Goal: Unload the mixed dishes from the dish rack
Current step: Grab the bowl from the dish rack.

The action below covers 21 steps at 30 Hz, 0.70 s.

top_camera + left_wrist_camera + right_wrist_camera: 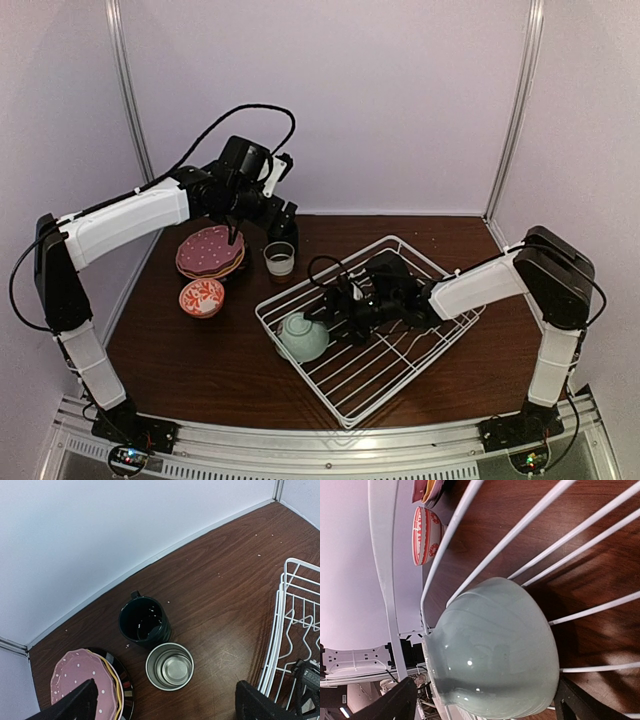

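A: Status on the rack?

B: Nearly done, I'd say. The dish rack [395, 385] sits at 4 o'clock on the table [200, 370]. Only dish I see in it is the pale green bowl [301, 338], upside down on the wires at the rack's 8 o'clock corner.

A: What's already out?

B: The plates [210, 250] are stacked at the table's 10 o'clock, pink on top w/ yellow under it. The red-and-white bowl [202, 297] is just at their 6, and the cup [280, 258] is at their 3. The dark green mug [144, 622] stands upright at the cup's 11 o'clock. Only the left wrist cam shows it whole, since the arm partly blocks it from the top cam.

A: Utensil?

B: Not in any view.

A: Grippers?

B: The left gripper [165, 707] hangs above the mug and cup, jaws wide apart, nothing between them. The right gripper [335, 312] is low inside the rack at the bowl's 2 o'clock, w/ one finger on either side of the bowl. The jaws are wide open, so the pads don't press on it, at most flank it. The bowl rests on the wires, not lifted.

A: What's left?

B: Get that bowl out onto the table w/ the rest. After that the rack looks done.
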Motion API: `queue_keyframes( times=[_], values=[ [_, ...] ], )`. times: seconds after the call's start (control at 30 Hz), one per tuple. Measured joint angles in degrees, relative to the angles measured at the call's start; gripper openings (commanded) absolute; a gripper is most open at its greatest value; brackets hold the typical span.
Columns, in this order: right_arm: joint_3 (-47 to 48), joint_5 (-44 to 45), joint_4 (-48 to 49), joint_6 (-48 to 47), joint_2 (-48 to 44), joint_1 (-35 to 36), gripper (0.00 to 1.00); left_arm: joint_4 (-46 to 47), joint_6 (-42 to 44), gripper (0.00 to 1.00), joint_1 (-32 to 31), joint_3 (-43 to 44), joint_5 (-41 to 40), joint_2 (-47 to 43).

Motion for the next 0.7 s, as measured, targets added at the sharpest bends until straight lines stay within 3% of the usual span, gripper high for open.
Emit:
queue_keyframes(
  times=[0.23, 0.43, 0.5, 0.6, 0.7],
  values=[
    [0.85, 0.63, -2.08, -0.55, 0.07, 0.17, 0.96, 0.02, 0.00, 0.97, 0.00, -0.02, 0.00, 0.00],
    [1.81, 0.66, -2.89, -1.49, 1.36, 0.31, 0.76, 0.00, -0.02, 0.97, 0.00, -0.13, -0.04, 0.00],
    [1.57, 0.07, -1.29, -0.76, 2.08, 0.28, 0.75, 0.02, 0.00, 0.97, 0.00, -0.15, -0.07, 0.00],
    [0.96, 0.00, 0.61, 0.20, 2.36, 0.35, 0.85, 0.02, -0.02, 0.98, 0.00, -0.17, -0.09, 0.00],
    [0.96, -0.09, 1.03, 0.28, 2.36, 0.35, 0.85, 0.04, 0.00, 0.97, 0.00, -0.28, -0.11, 0.00]
  ],
)
